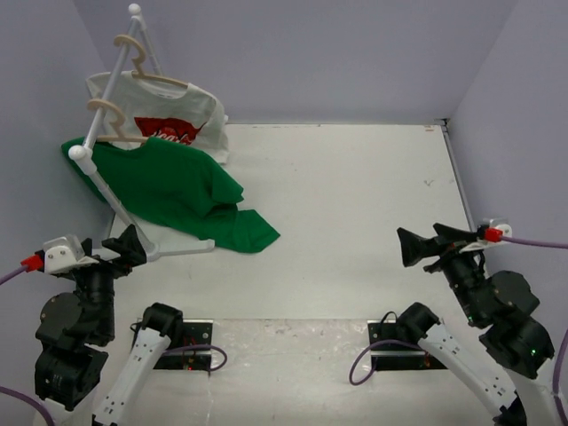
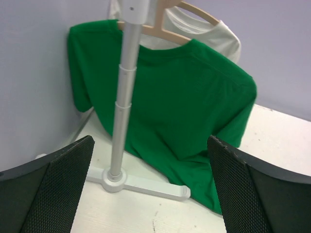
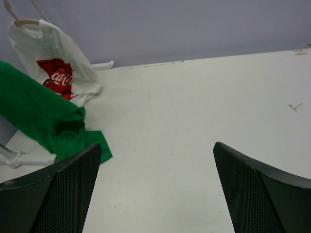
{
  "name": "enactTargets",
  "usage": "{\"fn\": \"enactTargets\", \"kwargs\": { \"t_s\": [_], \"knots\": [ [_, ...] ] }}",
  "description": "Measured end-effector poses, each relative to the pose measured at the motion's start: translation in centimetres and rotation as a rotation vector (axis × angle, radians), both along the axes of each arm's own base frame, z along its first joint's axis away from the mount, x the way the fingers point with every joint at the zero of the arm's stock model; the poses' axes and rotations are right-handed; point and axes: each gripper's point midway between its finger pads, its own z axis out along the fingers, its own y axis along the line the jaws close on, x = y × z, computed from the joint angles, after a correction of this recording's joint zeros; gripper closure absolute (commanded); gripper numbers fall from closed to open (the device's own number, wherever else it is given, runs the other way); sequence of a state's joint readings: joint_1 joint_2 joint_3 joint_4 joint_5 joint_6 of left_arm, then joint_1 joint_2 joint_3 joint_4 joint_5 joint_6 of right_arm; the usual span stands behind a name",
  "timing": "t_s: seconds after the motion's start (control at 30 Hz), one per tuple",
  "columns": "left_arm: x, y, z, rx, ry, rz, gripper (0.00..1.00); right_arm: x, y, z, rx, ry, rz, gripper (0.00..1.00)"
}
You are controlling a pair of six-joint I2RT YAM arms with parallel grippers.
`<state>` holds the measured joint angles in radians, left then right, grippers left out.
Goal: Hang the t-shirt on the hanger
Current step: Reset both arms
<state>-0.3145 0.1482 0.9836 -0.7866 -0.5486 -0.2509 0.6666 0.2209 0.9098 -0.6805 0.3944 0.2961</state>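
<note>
Hanging on the hanger (image 1: pixel 104 110) at ten o'clock, the t-shirt (image 1: pixel 169 182) is looking done; left hand (image 2: pixel 150 141) and right hand (image 3: pixel 158 145) are gaping empty.

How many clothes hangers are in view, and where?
2. Both hang on the white rack at the far left. The rear hanger carries the white t-shirt; the nearer hanger carries the green t-shirt. No others are visible.
</note>
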Motion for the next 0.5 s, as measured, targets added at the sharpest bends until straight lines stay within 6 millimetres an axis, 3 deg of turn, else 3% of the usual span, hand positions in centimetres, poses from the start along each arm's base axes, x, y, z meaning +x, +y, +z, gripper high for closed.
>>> {"fn": "enactTargets", "kwargs": {
  "t_s": [0.23,0.5],
  "knots": [
    [-1.0,1.1,0.3,0.009,-0.054,0.042,0.0,-2.2,-3.8,-0.9,0.036,-0.017,-0.103,0.01],
    [-1.3,0.5,0.2,0.013,-0.078,-0.006,0.0,-2.5,-4.8,-1.3,0.047,-0.009,-0.144,0.01]
  ]
}}
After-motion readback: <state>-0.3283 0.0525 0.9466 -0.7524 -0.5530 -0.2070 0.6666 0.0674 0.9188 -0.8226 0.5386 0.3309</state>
